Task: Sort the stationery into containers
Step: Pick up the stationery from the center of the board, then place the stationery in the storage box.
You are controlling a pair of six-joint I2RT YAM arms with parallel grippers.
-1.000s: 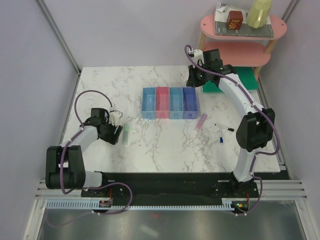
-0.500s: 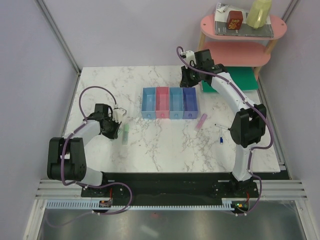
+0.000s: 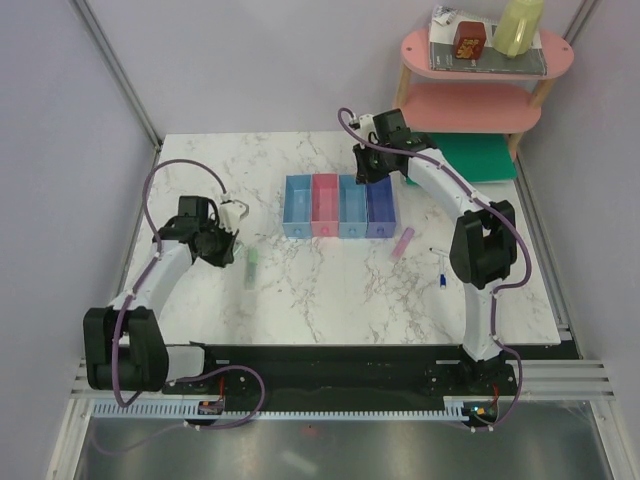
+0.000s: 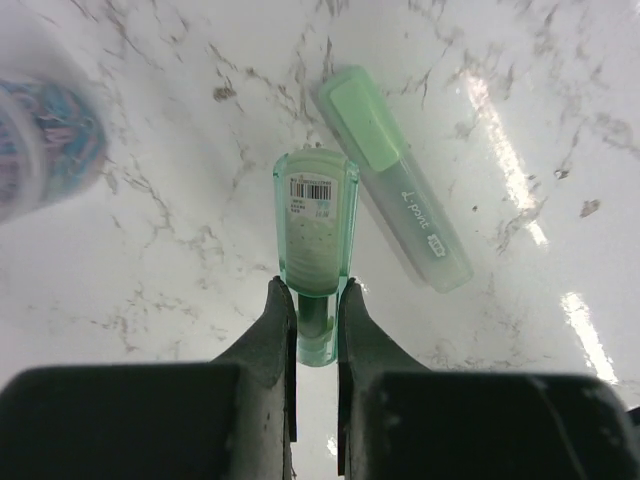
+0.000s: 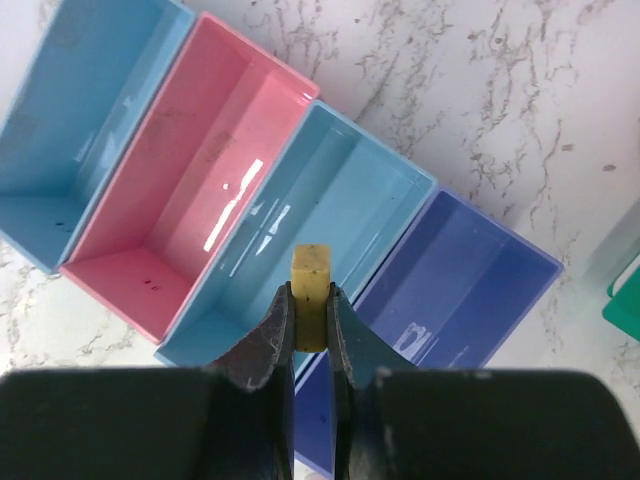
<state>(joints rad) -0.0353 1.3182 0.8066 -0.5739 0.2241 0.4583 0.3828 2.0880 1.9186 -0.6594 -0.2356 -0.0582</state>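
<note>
My left gripper [image 4: 312,300] is shut on the end of a pale green stick [image 4: 316,235] with a barcode label, just over the marble. A second pale green stick [image 4: 395,180] lies beside it, also seen from above [image 3: 250,268]. A blurred clear tub of pink and blue bits sits to the left. My right gripper [image 5: 310,305] is shut on a small yellow block [image 5: 311,275] above the containers [image 3: 340,205], over the wall between the second light blue bin [image 5: 330,200] and the purple bin [image 5: 470,290]. A pink stick [image 3: 402,243], black pen [image 3: 448,255] and blue-and-white pen [image 3: 441,280] lie right of the bins.
A pink tiered shelf [image 3: 480,95] stands at the back right with a red box [image 3: 468,40] and a yellow bottle [image 3: 518,25] on top. A flat green board [image 3: 470,158] lies at its foot. The pink bin [image 5: 190,170] and first light blue bin [image 5: 90,100] hold nothing.
My left gripper has shut on the pale green stick and drawn back a little. My right arm has swung left from the green board to above the bins, block in its jaws.
</note>
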